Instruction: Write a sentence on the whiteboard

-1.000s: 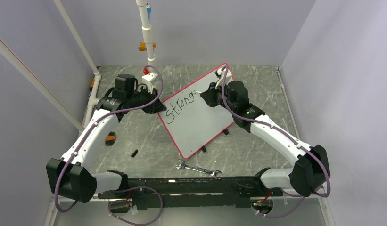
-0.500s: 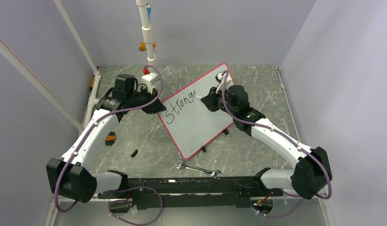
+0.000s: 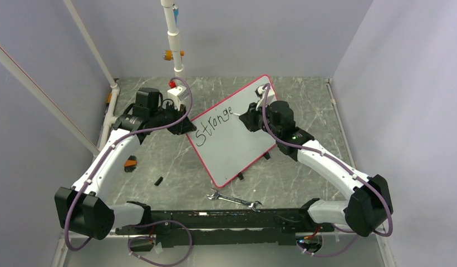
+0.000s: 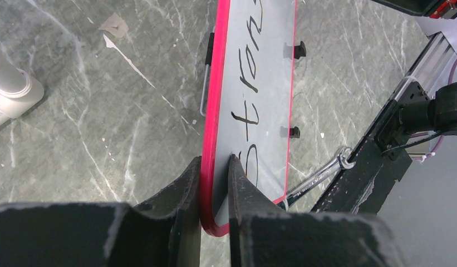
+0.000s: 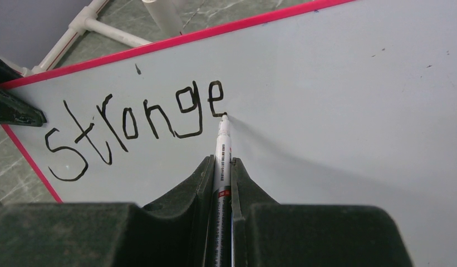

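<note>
The whiteboard (image 3: 237,142), white with a red-pink rim, lies angled across the table's middle. Black lettering (image 3: 214,123) on it reads "Stronge", also clear in the right wrist view (image 5: 137,119). My left gripper (image 3: 184,123) is shut on the board's left corner; its fingers (image 4: 188,189) pinch the red rim (image 4: 215,128). My right gripper (image 3: 242,114) is shut on a white marker (image 5: 222,144), whose tip touches the board just after the "e". The board (image 5: 337,111) fills the right wrist view.
A metal wrench (image 3: 235,199) lies near the table's front edge, also in the left wrist view (image 4: 318,175). A small black piece (image 3: 158,181) and an orange-black item (image 3: 129,163) lie at the left. A white pipe stand (image 3: 175,39) rises at the back.
The lettering has grown from "Strong" to "Stronge". My right gripper has shifted slightly right along the line with the marker. The left gripper has not moved.
</note>
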Tool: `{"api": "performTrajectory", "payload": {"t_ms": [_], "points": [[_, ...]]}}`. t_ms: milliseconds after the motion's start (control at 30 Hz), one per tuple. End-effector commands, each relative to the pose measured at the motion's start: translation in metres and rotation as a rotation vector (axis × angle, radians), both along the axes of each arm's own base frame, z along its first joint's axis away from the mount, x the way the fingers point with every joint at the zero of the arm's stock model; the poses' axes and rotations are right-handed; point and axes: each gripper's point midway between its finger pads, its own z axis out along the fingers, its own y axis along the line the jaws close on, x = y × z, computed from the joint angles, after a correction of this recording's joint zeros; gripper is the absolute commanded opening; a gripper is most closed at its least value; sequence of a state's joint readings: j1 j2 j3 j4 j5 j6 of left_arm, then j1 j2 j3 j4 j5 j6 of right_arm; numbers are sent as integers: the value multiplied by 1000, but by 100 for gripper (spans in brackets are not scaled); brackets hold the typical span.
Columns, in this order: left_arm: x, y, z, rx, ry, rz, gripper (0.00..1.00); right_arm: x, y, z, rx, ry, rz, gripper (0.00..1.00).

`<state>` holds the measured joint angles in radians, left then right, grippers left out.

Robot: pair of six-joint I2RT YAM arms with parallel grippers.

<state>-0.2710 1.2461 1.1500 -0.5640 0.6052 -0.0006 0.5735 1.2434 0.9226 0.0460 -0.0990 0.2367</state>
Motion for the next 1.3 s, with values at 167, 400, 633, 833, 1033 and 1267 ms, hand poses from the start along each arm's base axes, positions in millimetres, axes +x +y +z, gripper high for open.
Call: {"api": "performTrajectory", "payload": {"t_ms": [167,400,633,833,1033,1267], "points": [[17,20,1,126,-125,44,0,6,-3,57,53,-119,-23,0],[17,20,2,125,-129,44,0,12,1,71,75,-143,-26,0],[17,20,3,123,-132,44,0,24,4,69,65,-140,-43,0],[17,20,3,125,-134,45,0,26,5,53,50,-114,-43,0],[16,20,2,124,-130,44,0,22,2,37,34,-86,-44,0],[17,20,2,124,-130,45,0,14,-3,22,16,-59,-42,0]]}}
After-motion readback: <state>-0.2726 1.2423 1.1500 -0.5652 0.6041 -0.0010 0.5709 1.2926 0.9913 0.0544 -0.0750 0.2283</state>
